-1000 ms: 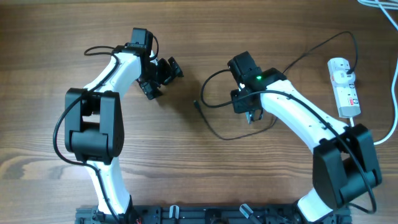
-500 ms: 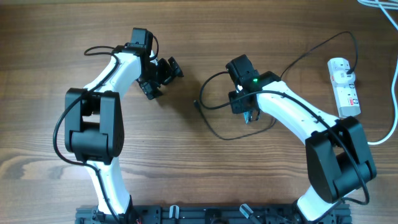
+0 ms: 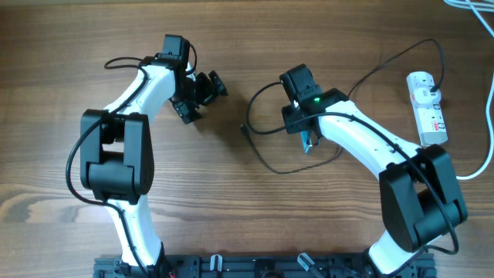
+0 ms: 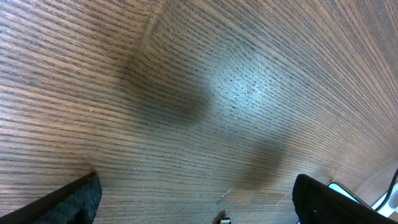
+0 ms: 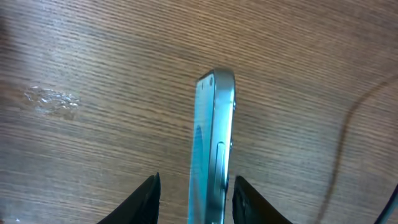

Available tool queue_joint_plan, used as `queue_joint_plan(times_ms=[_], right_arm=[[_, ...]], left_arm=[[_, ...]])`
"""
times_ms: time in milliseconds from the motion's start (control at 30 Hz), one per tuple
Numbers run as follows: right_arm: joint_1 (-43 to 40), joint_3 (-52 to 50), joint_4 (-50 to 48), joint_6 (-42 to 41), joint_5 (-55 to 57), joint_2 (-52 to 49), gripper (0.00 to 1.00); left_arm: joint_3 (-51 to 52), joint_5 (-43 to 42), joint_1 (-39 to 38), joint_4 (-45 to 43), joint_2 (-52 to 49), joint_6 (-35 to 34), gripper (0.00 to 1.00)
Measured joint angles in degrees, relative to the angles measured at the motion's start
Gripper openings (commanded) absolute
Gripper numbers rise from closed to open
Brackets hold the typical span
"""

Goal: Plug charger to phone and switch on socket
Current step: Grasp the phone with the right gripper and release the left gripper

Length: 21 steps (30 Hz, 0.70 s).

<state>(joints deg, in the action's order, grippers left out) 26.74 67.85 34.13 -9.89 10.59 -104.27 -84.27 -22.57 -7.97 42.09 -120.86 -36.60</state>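
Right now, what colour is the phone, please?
The phone is teal-blue, clearest from the right wrist.

overhead: straight down, whole table (image 3: 231,216) | wrists: close, angled onto wood | shared: table surface

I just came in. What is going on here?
At a wooden table, the right end effector is around the phone, which stands on its thin edge between its fingers. The jaws are parted and a gap shows on one side, so it does not look clamped. The left end effector hangs wide open over bare wood, holding nothing. The charger lies loose on the table, its tip away from the phone. The socket at the far right is untouched.
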Motion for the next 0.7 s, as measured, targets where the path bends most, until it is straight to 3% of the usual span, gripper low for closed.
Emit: queue_joint_plan(times_ms=[233,300,367,600,700], right_arm=[[0.0,0.0,0.74,0.42,0.02,0.0,0.31],[0.0,0.0,1.42,0.57,0.04,0.0,0.23],[0.0,0.0,1.42,0.76,0.11,0.0,0.04],[-0.02,1.77,3.8,0.85,0.07,0.0,0.04],[-1.01,6.14,7.39,0.81,-7.52,1.73,0.04]], left_arm=[[0.0,0.02,0.0,0.0,0.0,0.0,1.0],[0.0,0.02,0.0,0.0,0.0,0.0,1.0],[0.0,0.02,0.0,0.0,0.0,0.0,1.0],[0.0,0.0,0.0,0.0,0.0,0.0,1.0],[0.0,0.0,0.0,0.0,0.0,0.0,1.0]])
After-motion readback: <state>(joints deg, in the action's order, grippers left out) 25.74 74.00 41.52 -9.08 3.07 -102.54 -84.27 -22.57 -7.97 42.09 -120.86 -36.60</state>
